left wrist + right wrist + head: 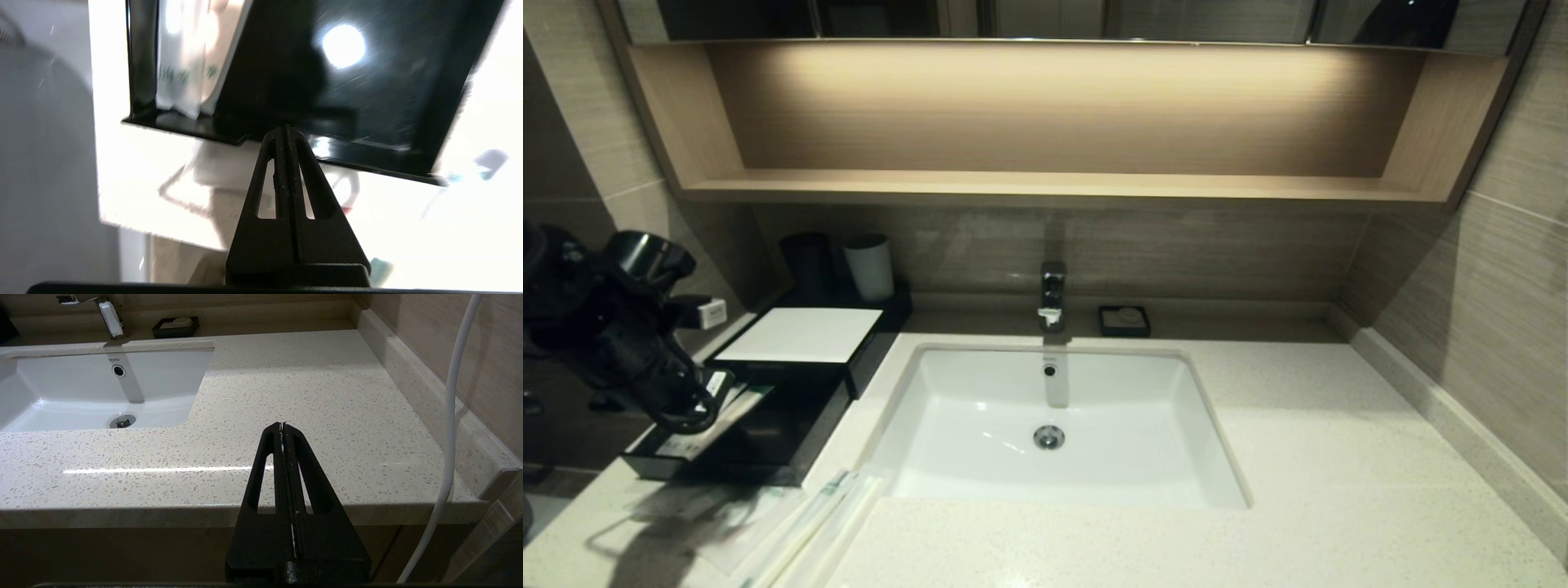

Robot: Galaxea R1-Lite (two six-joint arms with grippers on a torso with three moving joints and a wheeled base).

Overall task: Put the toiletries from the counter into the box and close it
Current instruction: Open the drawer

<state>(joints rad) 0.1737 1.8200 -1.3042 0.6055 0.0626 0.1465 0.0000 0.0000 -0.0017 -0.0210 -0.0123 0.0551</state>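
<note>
An open black box (pixel 768 441) stands on the counter left of the sink. White toiletry packets (pixel 715 412) lie in its left part and also show in the left wrist view (pixel 184 69). More white packets with green print (pixel 800 523) lie loose on the counter in front of the box. My left gripper (pixel 690 420) is shut and empty. In the left wrist view its tips (pixel 286 130) are at the near rim of the box (pixel 367 102). My right gripper (pixel 282 425) is shut and empty. It hangs before the counter's front edge on the right, out of the head view.
A white-faced flat panel (pixel 800 335) lies behind the box on a black tray, with a dark cup (pixel 809 261) and a white cup (pixel 870 265). The sink (pixel 1054 482), faucet (pixel 1052 294) and soap dish (pixel 1125 320) are in the middle. A white cable (pixel 449 416) hangs beside the right gripper.
</note>
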